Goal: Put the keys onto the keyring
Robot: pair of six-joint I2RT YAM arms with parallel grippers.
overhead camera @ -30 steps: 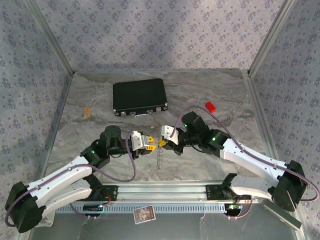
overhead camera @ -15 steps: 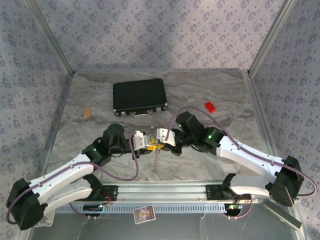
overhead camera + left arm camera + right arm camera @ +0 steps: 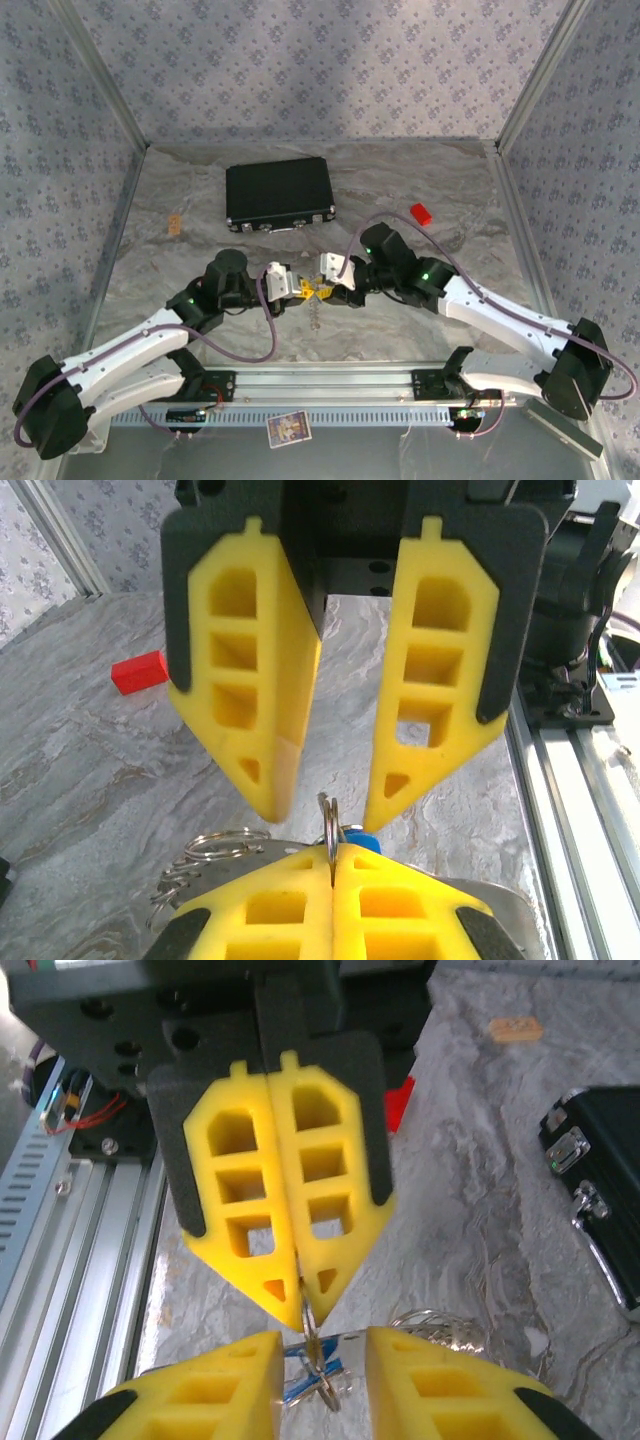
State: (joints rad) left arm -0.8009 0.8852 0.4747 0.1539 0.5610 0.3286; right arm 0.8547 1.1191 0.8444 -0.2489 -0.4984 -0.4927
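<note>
Pinching a small metal ring (image 3: 328, 825) edge-on, the left gripper (image 3: 298, 287) has its yellow jaws pressed flat together, and the ring sticks up out of the seam at the tips. Blue key (image 3: 362, 838) — only its bright blue plastic head shows, tucked just beside the ring against the left fingertip; the blade is hidden. The right gripper (image 3: 323, 288) faces the left one nose to nose at mid-tabletop. Its jaws are apart at a middling width and grip nothing; the ring and blue head sit in the gap between its tips, and contact is not clear. A thin silvery keyring chain (image 3: 317, 312) runs from where the grippers meet toward the near edge. In the wrist views, loose wire loops bunch beside the left fingertips, low over the surface.

Room: the marbled grey tabletop (image 3: 420, 190) is boxed by patterned walls at the left, right and back. A metal rail (image 3: 330, 378) runs along the near edge, close below the chain's end. A black case (image 3: 279, 193) lies behind the grippers, well apart from them. A red block (image 3: 421, 212) sits off to the right rear and a small tan piece (image 3: 176, 224) is near the left wall. There is bare surface on either side of the two arms and between the grippers and the case.
</note>
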